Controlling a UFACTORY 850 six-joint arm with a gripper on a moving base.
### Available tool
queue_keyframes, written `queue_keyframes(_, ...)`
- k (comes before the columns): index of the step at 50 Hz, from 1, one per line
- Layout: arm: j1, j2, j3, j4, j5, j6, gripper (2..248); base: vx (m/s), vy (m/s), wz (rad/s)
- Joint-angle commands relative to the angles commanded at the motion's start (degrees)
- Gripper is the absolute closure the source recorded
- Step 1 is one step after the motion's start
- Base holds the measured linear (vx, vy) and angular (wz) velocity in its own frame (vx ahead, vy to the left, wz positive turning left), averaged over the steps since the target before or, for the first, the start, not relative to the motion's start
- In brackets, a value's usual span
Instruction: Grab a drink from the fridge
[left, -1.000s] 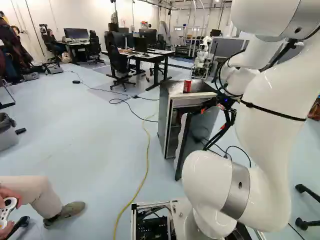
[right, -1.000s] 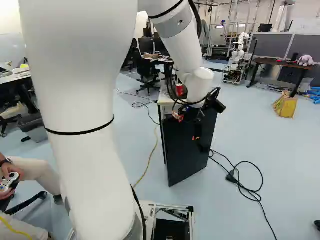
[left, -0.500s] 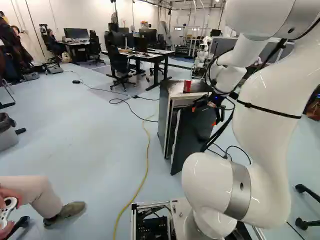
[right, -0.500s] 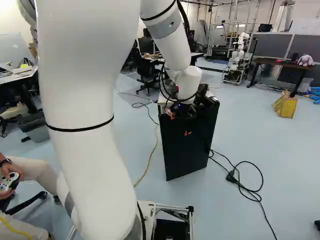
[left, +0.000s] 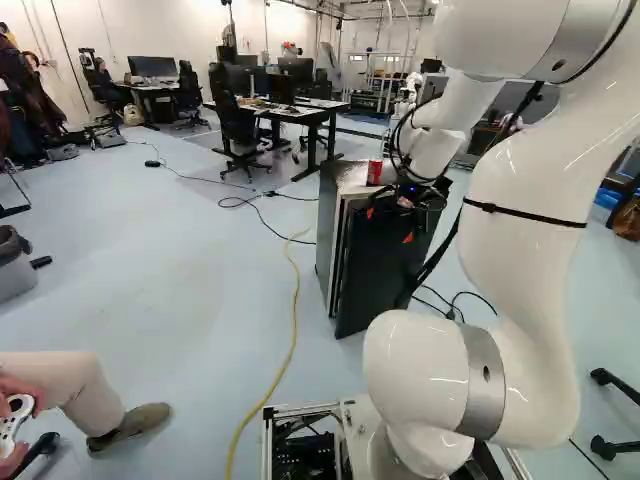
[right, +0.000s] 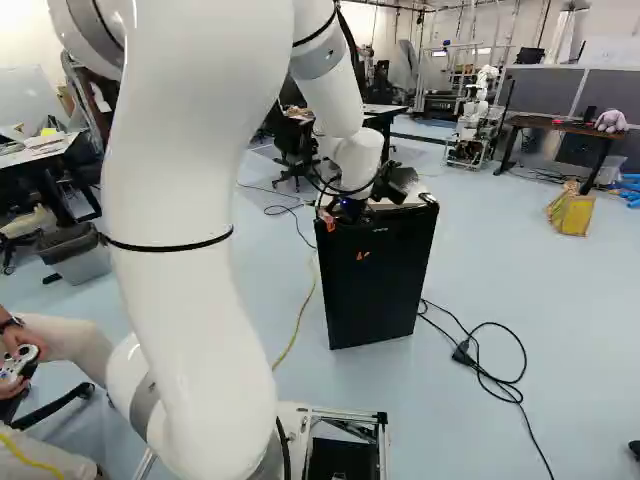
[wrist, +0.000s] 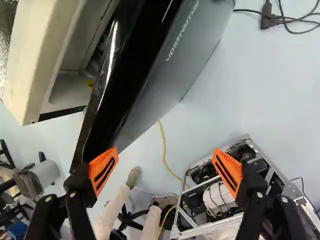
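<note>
Fridge (left: 326, 235) stands ajar; the gripper (wrist: 165, 170), fingers spread and gripping nothing, hovers beside its door (wrist: 155, 75) (presumably to swing it)

Fridge door (wrist: 165, 75) bars front; narrow gap between door and cabinet (wrist: 42, 60); free air inside spread pincer (left: 389, 225).

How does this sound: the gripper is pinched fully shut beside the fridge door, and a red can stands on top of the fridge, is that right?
Not quite: the wrist view shows the gripper wide open, not shut. It is beside the fridge door, and a red can does stand on top of the fridge.
</note>
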Motion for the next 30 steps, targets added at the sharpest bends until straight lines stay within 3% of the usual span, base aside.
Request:
queue_keyframes(11,1.66,-0.73,-0.97,0.00,0.00,0.00,3,0.000,0.000,0.000)
queue_keyframes(30,2.06,-0.82,-1.09,0.00,0.15,0.00,3,0.000,0.000,0.000)
